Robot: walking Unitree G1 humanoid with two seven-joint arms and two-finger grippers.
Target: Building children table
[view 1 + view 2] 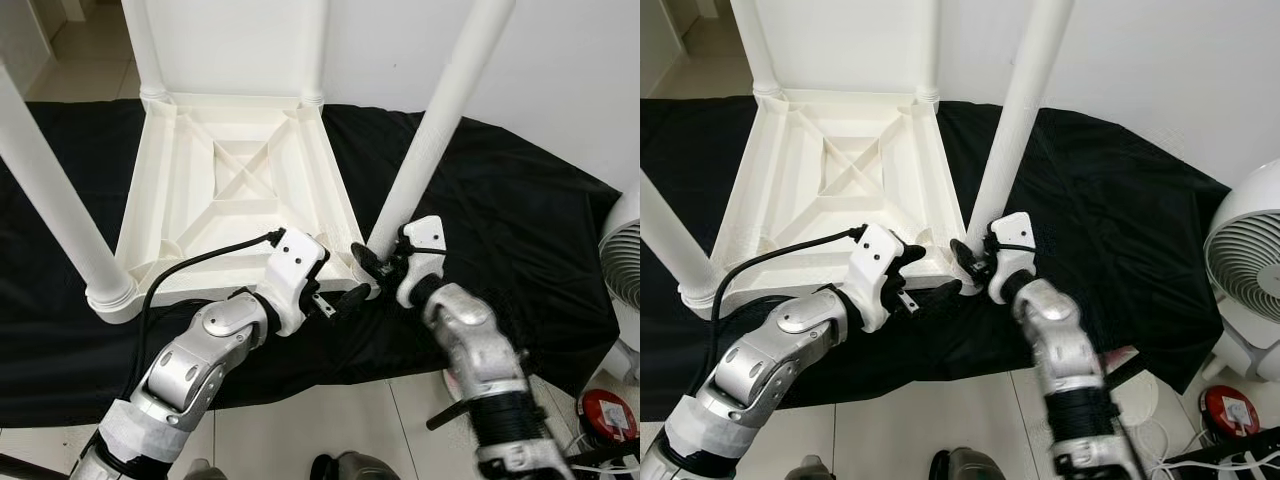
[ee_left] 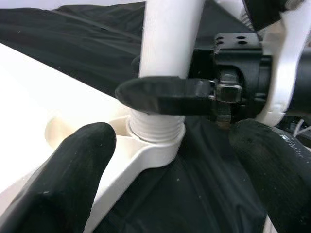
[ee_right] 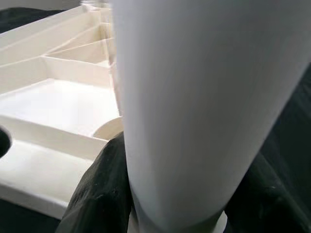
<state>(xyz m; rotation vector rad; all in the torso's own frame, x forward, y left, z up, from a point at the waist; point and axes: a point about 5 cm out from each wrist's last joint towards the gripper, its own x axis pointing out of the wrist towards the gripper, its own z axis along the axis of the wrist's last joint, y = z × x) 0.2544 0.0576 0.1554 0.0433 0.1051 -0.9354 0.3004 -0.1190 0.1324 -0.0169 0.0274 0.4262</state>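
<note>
Wall: plain white [image 1: 1160, 70], behind the work area, evenly lit.
Cloth: black fabric [image 1: 520, 200] spread wide over a low surface, wrinkled, its near edge hanging short of the floor.
Floor: pale glossy tiles [image 1: 350, 420] in front of the cloth; more pale tiles run back at far left [image 1: 80, 60].
Fan: white, round grille [image 1: 1250, 275], standing at the right just beside the cloth.
Red round object: on the floor below the fan [image 1: 1230, 408], with white cables near it.
</note>
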